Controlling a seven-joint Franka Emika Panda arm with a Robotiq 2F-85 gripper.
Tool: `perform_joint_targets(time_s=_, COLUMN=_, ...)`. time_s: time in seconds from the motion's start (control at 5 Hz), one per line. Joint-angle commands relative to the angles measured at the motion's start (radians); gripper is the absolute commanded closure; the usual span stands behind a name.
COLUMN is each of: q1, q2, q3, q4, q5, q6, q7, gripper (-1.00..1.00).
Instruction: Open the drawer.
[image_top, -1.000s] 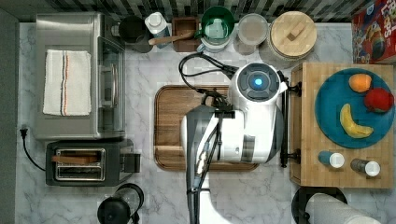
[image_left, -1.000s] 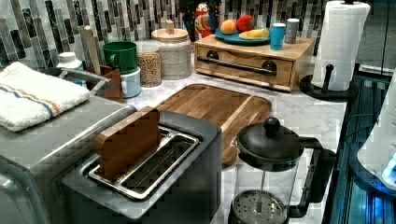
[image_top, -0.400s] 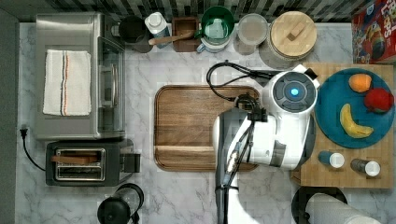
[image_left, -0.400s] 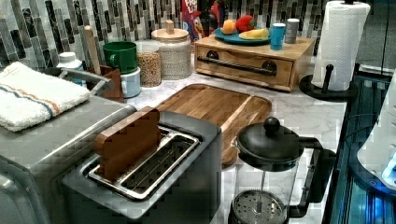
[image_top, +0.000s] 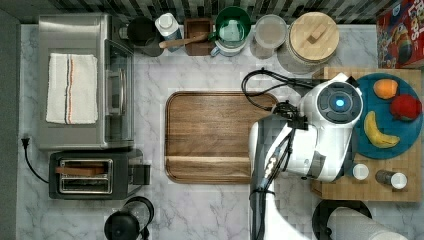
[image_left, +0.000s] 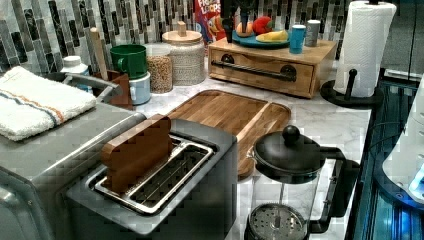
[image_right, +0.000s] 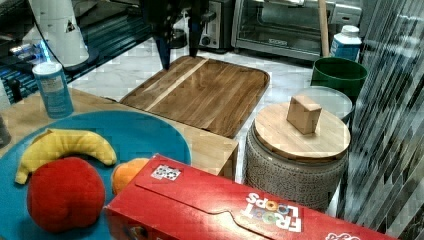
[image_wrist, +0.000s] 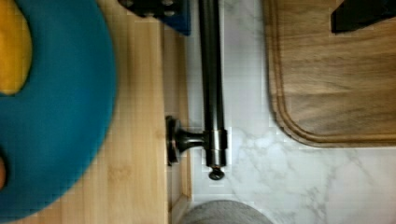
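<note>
The wide, shallow light-wood drawer (image_left: 263, 70) with its long black bar handle (image_wrist: 211, 84) is sitting shut in a low bamboo box at the far end of the white marbled bench (image_top: 150, 210) in the left view, just to the left of a white paper-towel roll on a black stand (image_left: 364, 45). In the top view the box is lying at the right of the bench, with the white arm (image_top: 320, 135) hanging over its left edge.

The black tool (image_right: 177, 52) is hovering in the right view with its two dark fingers (image_right: 163, 52) pointing down and standing wide apart, holding nothing. In the wrist view the bar handle is running between the two fingers, one finger over the drawer's wooden top and the other over the dark walnut cutting board with rounded corners (image_wrist: 336, 74); the fingers are not touching the bar.

The cutting board is lying just beside the drawer front, a strip of marble between them. A round blue plate (image_right: 145, 135) carrying a yellow banana (image_right: 65, 147), a red fruit (image_right: 62, 192) and an orange fruit (image_top: 385, 89) is resting on top of the box.
</note>
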Motion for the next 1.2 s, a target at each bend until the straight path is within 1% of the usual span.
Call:
perform_joint_targets(time_s=0.2, q1=-0.032, q2=0.088, q3=-0.01, q4=0.009, q5=0.06, q6=0.069, q7=-0.169, gripper=-1.0)
perform_joint_targets(time_s=0.4, q1=-0.029, q2=0.111, q3=-0.013, q4=-0.016, q5=0.07, q6=0.115, q7=-0.168, gripper=-1.0)
perform_joint_targets(time_s=0.6, q1=-0.025, q2=0.135, q3=-0.014, q4=-0.019, q5=0.055, q6=0.125, q7=-0.144, gripper=-1.0)
perform_joint_targets(time_s=0.8, q1=-0.036, q2=0.136, q3=-0.004, q4=-0.046, q5=0.085, q6=0.158, q7=-0.138, gripper=-1.0)
perform_joint_targets(time_s=1.0, q1=-0.03, q2=0.141, q3=-0.003, q4=-0.063, q5=0.071, q6=0.19, q7=-0.109, gripper=-1.0)
perform_joint_targets(time_s=1.2, q1=-0.025, q2=0.167, q3=-0.004, q4=-0.055, q5=0.038, q6=0.21, q7=-0.079, gripper=-1.0)
